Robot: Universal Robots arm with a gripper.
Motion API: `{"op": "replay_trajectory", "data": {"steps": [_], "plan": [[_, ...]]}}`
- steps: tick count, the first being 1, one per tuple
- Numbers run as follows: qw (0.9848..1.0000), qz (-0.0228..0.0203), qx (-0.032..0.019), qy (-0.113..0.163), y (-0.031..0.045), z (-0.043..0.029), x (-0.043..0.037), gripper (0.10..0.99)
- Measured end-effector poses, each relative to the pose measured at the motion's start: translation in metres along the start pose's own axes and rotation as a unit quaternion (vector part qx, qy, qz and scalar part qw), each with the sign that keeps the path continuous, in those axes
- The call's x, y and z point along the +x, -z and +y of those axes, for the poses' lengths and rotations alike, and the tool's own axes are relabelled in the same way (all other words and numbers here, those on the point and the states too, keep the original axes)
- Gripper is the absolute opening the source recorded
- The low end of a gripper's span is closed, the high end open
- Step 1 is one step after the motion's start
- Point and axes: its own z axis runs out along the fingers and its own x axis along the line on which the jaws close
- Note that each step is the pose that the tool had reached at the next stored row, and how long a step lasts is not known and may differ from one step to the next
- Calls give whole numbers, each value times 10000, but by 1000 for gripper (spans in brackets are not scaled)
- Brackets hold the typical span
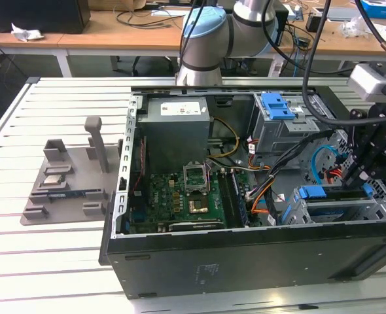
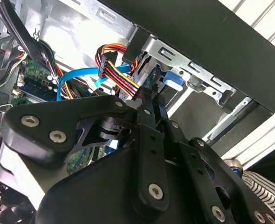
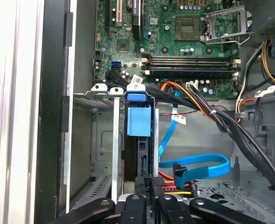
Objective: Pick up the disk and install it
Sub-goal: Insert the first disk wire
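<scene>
Exterior view: hand above disk.

Open computer case on the slatted table.
I see the motherboard inside it, the power-supply box just beside that, and a grey fixture outside the case.

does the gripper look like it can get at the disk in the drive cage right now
Probably yes. The gripper sits right at the end of the disk, which stands on edge in the drive cage. The bundled cables, a blue cable and some coloured wires lie beside it, not across it.
</scene>
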Motion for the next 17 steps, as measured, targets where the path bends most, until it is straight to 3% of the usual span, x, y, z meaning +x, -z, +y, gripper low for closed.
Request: {"op": "replay_trajectory", "data": {"steps": [17], "plan": [[10000, -10, -1, -19, -92, -7, -4, 169]]}}
